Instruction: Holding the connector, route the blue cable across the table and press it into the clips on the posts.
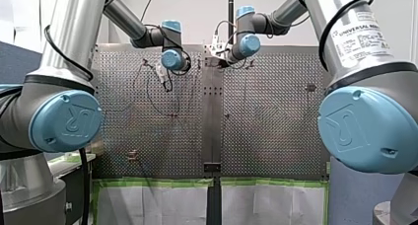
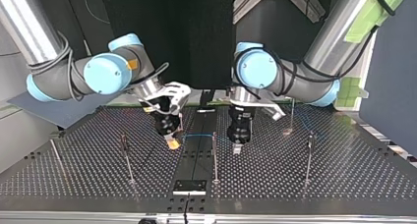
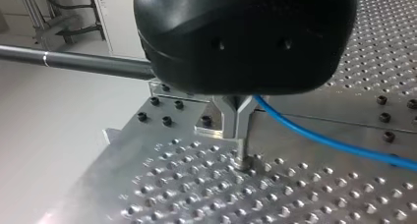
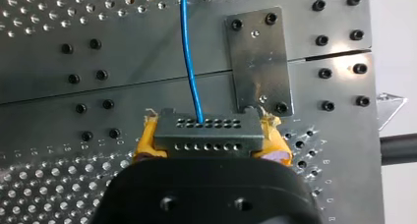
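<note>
Blue cable (image 4: pixel 189 52), thin, light and floppy by my guess, runs over the table's (image 2: pixel 344 175) middle past my left hand (image 3: pixel 238 123), fingers closed together, to my right hand (image 4: pixel 211 140), clamped on the rigid little connector (image 4: pixel 206 130), the surest hold.

The cable (image 4: pixel 187 52) is blue, connector (image 4: pixel 209 135) grey (dotted with holes), pads (image 4: pixel 143 144) yellow, table (image 4: pixel 49 184) seemingly silver, perforated.
</note>
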`<act>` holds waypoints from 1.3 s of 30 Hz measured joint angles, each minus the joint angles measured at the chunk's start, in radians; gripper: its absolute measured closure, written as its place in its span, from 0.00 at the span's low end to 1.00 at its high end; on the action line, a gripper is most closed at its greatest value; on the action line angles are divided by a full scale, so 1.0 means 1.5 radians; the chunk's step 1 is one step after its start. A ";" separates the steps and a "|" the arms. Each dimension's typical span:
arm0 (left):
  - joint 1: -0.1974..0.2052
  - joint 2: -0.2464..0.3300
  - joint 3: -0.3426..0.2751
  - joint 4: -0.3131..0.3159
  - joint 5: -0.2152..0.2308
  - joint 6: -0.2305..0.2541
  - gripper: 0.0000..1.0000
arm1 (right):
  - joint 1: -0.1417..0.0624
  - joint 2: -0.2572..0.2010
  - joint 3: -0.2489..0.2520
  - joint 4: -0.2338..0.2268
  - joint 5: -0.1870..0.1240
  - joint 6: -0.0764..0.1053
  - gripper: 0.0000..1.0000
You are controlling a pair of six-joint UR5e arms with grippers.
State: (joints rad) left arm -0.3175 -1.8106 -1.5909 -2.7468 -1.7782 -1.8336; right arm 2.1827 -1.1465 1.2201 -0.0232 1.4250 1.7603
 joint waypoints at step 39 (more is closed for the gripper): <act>0.008 -0.038 0.018 -0.043 -0.005 0.003 0.13 | -0.039 0.007 -0.015 -0.003 -0.014 0.020 1.00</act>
State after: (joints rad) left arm -0.3050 -1.8672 -1.5635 -2.8116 -1.7850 -1.8285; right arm 2.1239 -1.1361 1.1974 -0.0276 1.4037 1.7899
